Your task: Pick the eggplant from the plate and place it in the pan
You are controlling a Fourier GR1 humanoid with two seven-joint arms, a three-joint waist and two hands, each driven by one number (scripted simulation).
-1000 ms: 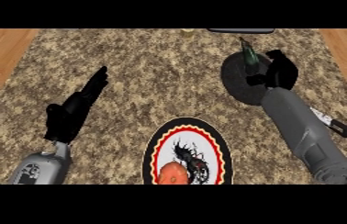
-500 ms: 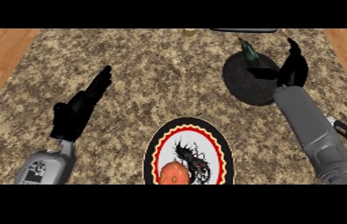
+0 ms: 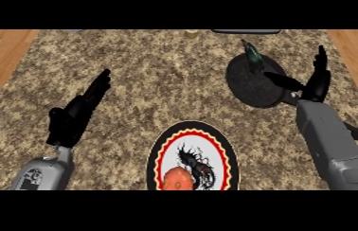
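The dark eggplant (image 3: pixel 252 58) with a green stem lies in the black pan (image 3: pixel 245 83) at the right, toward its far rim. My right hand (image 3: pixel 315 82) is open beside the pan's right edge, fingers pointing up and thumb reaching over the pan's rim, apart from the eggplant. The round plate (image 3: pixel 161 152) with a black, red and yellow rim and a dark figure painted on white sits at the bottom centre. My left hand (image 3: pixel 76 112) rests open at the left, fingers straight.
An orange-red fruit (image 3: pixel 177 179) lies on the plate's near part. The speckled counter has wooden strips (image 3: pixel 14 48) at both sides. A small yellowish object (image 3: pixel 189 33) and a dark flat item (image 3: pixel 245 31) sit at the far edge.
My right hand has opened and pulled away to the right of the pan, leaving the eggplant lying in it. The left hand has stayed put.
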